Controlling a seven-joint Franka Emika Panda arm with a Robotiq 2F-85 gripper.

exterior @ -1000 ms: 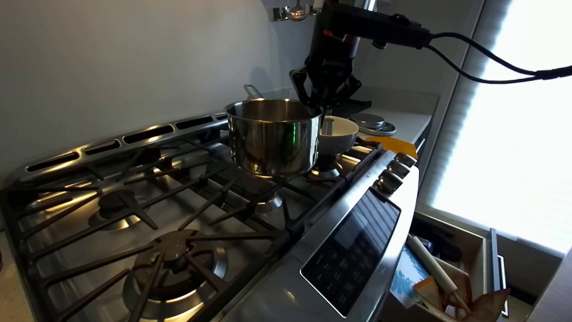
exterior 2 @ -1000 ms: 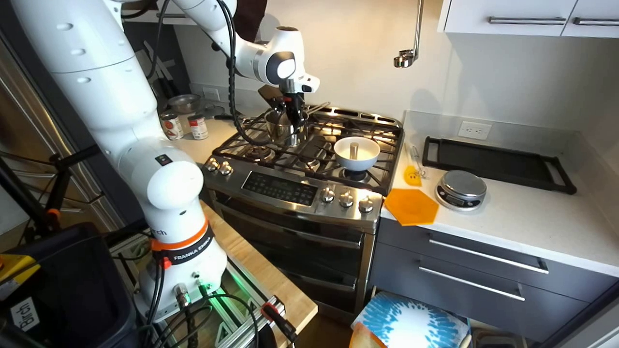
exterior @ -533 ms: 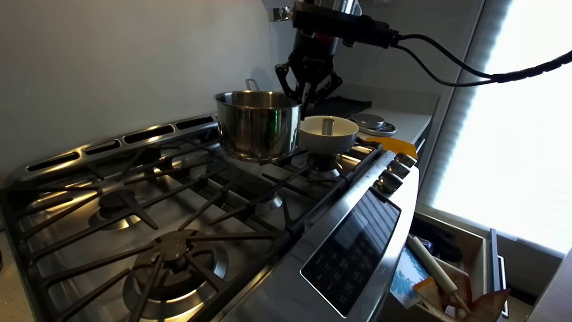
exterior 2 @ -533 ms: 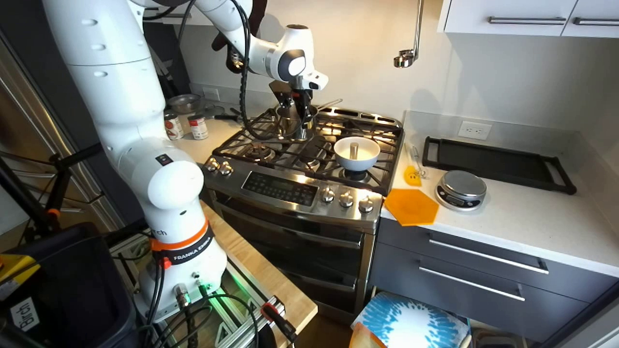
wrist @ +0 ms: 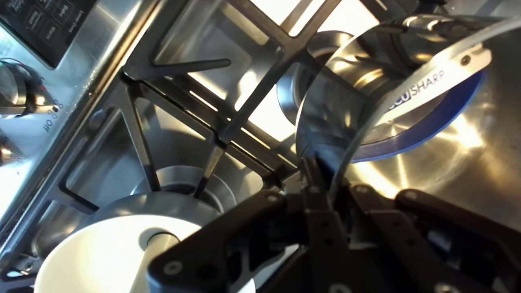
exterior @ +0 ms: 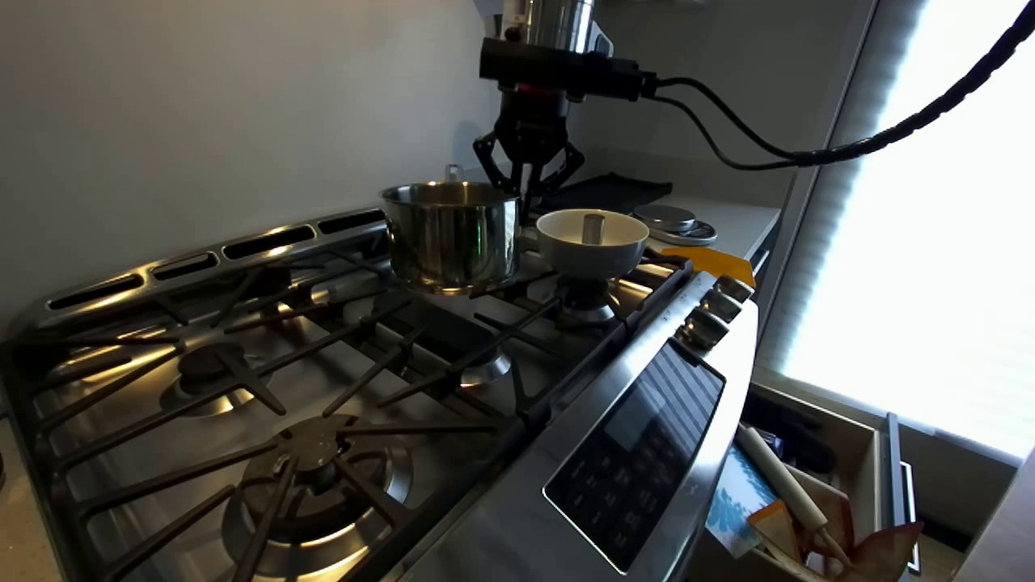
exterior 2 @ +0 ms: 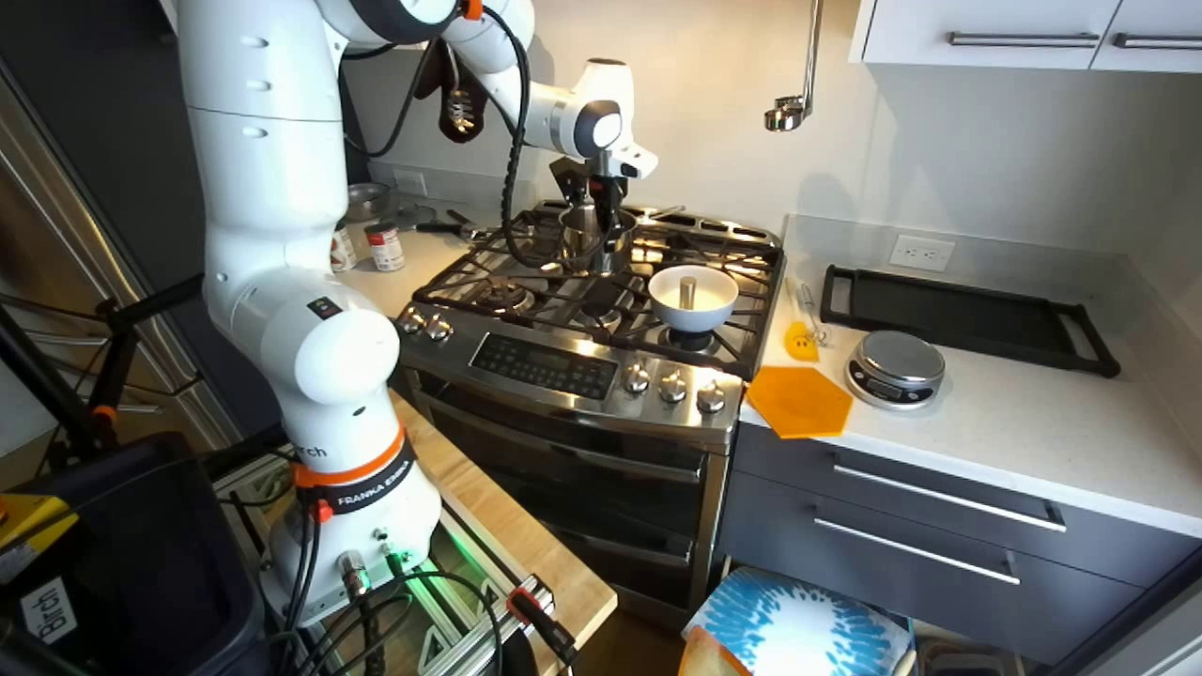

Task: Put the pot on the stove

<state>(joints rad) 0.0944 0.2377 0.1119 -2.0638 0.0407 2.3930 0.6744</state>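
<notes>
The pot (exterior: 453,242) is a shiny steel cylinder over the rear part of the stove (exterior: 485,485). It also shows in an exterior view (exterior 2: 576,242), partly behind the arm. My gripper (exterior: 523,198) is shut on the pot's rim, one finger inside and one outside. In the wrist view the pot's outer wall (wrist: 325,118) meets my fingers (wrist: 336,191). The pot hangs low over the black grates; I cannot tell whether its base touches them. Inside lies a white-labelled item with a blue ring (wrist: 423,132). The pot's handle (exterior: 454,172) points to the wall.
A white bowl (exterior: 592,250) with a metal cylinder in it stands on the stove's front burner, close to my gripper. An orange hexagonal mat (exterior 2: 798,402), a scale (exterior 2: 897,369) and a black tray (exterior 2: 967,319) are on the counter. Two cans stand on the opposite counter.
The arm and the held pot have moved across the stove, rightward in an exterior view, and back toward the wall. In the last half second the pot's rim and handle have come down slightly.
</notes>
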